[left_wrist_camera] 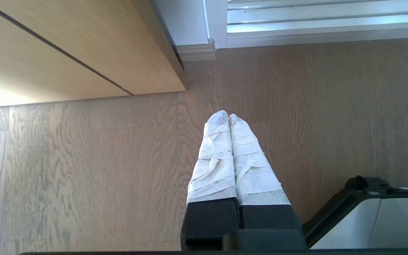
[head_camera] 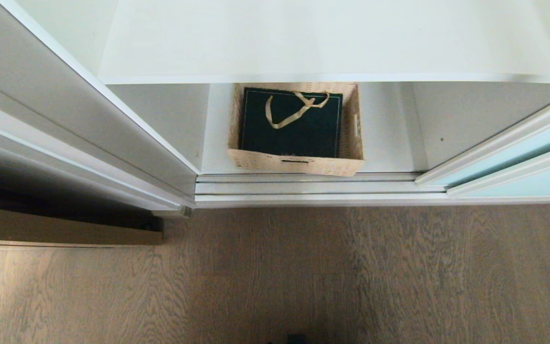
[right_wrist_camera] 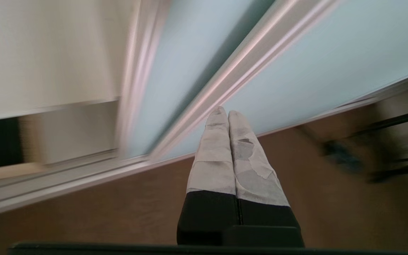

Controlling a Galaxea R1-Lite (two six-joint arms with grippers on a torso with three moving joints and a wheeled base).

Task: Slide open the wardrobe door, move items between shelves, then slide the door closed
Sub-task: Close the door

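Soft daylight, even and bright; the lower shelf (head_camera: 389, 143) lies shaded under the upper board, and the right wrist view is motion-smeared.

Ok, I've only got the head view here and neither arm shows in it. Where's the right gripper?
Observer: The right gripper is shut and empty, pointing at the frame of the sliding wardrobe door, above the floor.
Operator: And the left one?
Observer: The left gripper is shut too, hanging over the wood floor with nothing in it.
Operator: Anything near it?
Observer: A light wood cabinet front stands beside it, and the door track lies ahead of its tips.
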